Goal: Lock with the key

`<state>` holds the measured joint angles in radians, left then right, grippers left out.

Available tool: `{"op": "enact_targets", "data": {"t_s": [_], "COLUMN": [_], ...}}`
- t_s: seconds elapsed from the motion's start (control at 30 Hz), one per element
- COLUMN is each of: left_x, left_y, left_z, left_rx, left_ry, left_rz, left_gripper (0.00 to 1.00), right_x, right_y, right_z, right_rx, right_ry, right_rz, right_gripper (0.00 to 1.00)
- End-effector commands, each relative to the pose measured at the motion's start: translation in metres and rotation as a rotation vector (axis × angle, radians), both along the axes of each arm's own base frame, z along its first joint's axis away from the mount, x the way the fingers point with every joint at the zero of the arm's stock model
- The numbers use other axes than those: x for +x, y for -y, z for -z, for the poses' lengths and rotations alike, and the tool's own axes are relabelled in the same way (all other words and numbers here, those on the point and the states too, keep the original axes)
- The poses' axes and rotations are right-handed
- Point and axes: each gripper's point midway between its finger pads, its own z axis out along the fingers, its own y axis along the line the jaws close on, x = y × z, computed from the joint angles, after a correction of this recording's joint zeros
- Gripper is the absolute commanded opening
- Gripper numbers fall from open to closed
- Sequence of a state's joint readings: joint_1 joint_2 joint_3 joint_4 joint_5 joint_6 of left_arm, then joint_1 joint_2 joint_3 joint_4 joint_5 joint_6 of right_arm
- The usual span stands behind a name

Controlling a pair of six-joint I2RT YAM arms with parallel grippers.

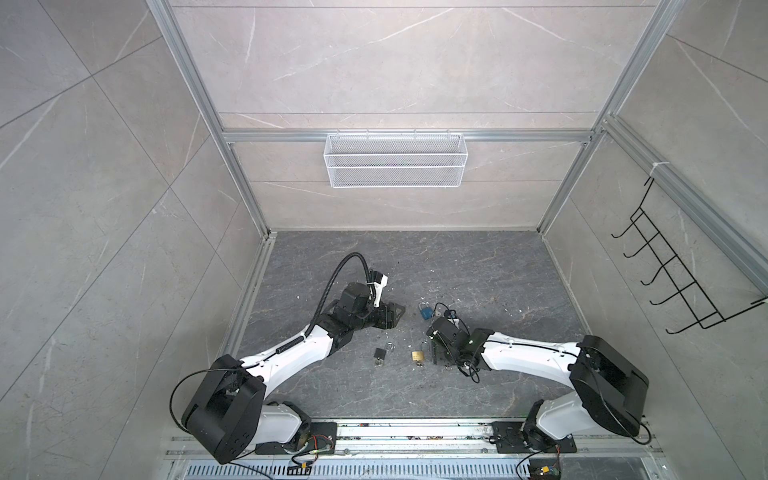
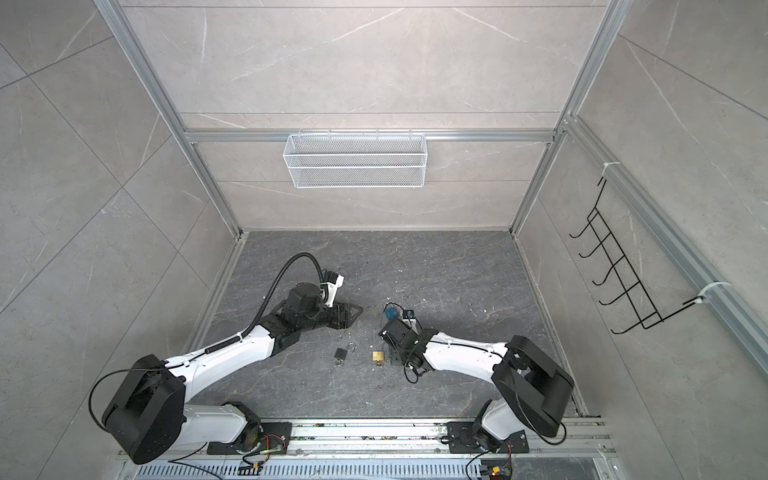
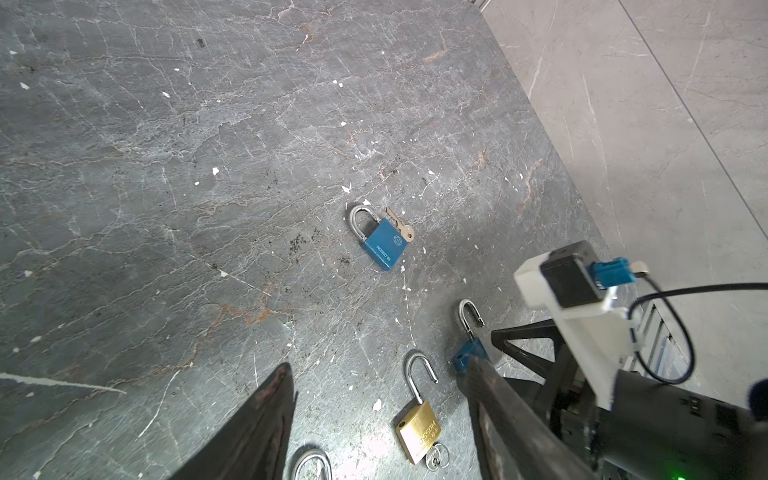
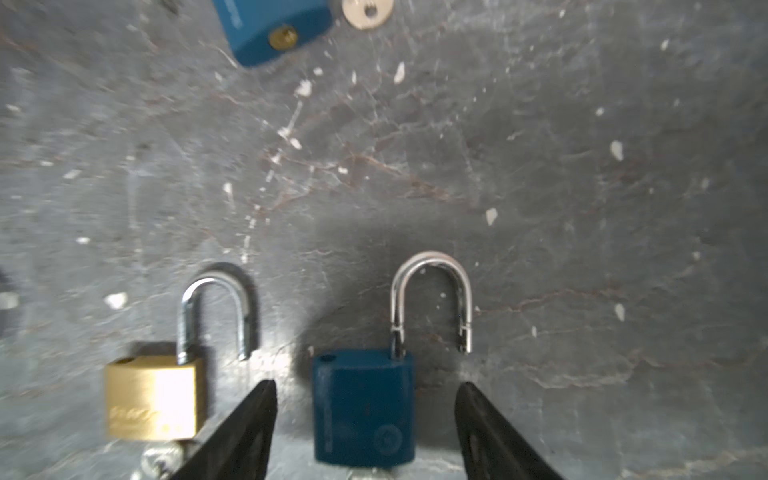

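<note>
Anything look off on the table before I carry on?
White flecks litter the dark tabletop, like chips or debris. A key lies loose beside the shut blue padlock, not in its keyhole. The brass padlock and dark blue padlock lie with shackles open, which suits the job.

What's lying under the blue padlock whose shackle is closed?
A key lies beside the blue padlock, not under it. Anything underneath is hidden.
</note>
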<state>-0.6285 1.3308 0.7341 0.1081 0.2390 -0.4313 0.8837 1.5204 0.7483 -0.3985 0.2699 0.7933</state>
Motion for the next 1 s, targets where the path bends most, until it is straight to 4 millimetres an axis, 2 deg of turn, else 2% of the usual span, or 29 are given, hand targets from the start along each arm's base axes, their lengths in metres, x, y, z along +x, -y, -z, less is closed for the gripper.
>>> {"op": "enact_targets", "data": {"t_s": [0.0, 0.17, 0.7, 0.97], "left_x": [-0.001, -0.001, -0.001, -0.002], "left_y": [0.003, 0.003, 0.005, 0.005], "left_z": [-0.008, -0.004, 0.005, 0.011], "left_rx": [-0.014, -0.010, -0.018, -0.017], "left_ry": [0.024, 0.017, -0.001, -0.007], "left_rz": [0.019, 0.020, 0.022, 0.025], "left_gripper": [0.67, 0.67, 0.66, 0.66], "right_x": [0.005, 0.002, -0.009, -0.009], "right_y": [-0.007, -0.006, 0.000, 0.001], "right_z": [-0.003, 0.001, 0.009, 0.016], "right_rx": [0.008, 0.004, -0.096, -0.101], "right_ry": [0.010, -0.006, -0.029, -0.033], "right_rz": [0.010, 0.009, -0.008, 0.010], "right_gripper": [0.61, 0.54, 0.52, 0.47]}}
